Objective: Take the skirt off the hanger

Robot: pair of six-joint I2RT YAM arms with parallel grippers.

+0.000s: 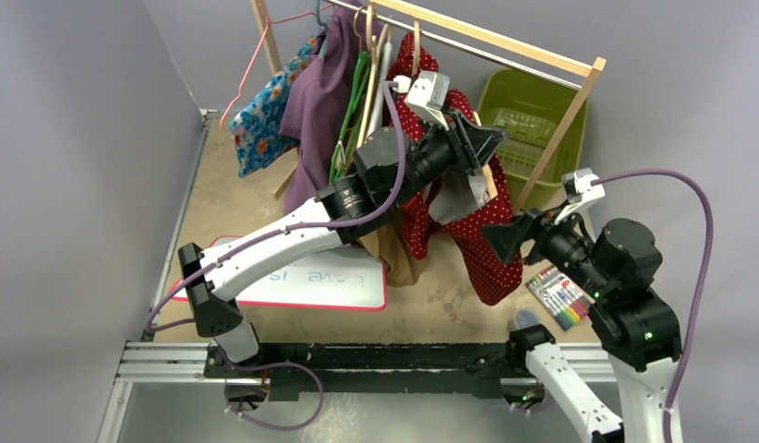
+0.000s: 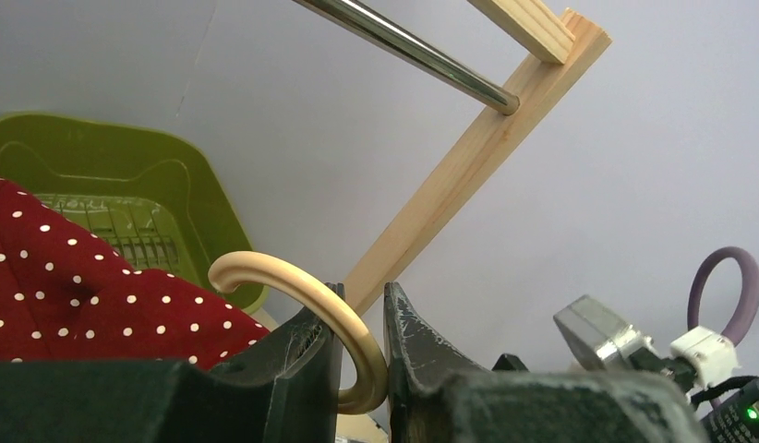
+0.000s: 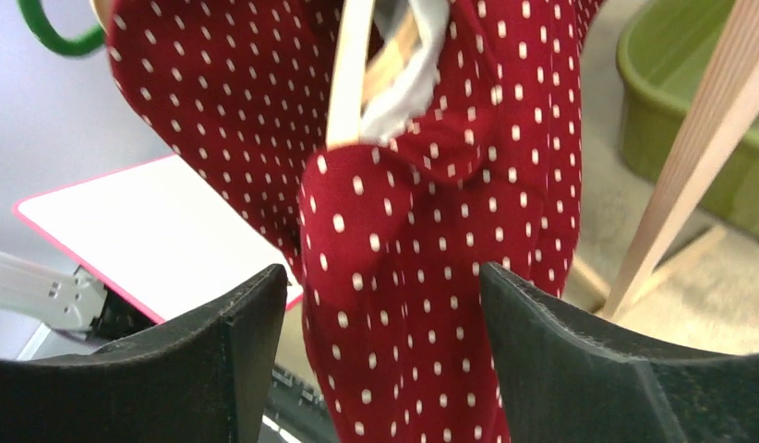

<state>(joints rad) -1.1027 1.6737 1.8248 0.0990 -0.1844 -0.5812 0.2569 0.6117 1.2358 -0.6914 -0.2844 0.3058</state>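
Grey walls (image 2: 265, 111) behind: left claw (image 2: 362, 318) pinches hanger hook (image 2: 265, 262), rest hidden; right claw (image 3: 383, 277) spread before skirt (image 3: 403, 212).

Overhead, two wrist close-ups (shared skirt (image 3: 403, 277))

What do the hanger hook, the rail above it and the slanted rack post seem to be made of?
The hanger hook is probably wood or plastic: cream, smooth and matte, with no grain visible. The rail looks like polished metal, since it shows bright reflections. The rack post is light wood, apparently unvarnished; faint grain lines show.
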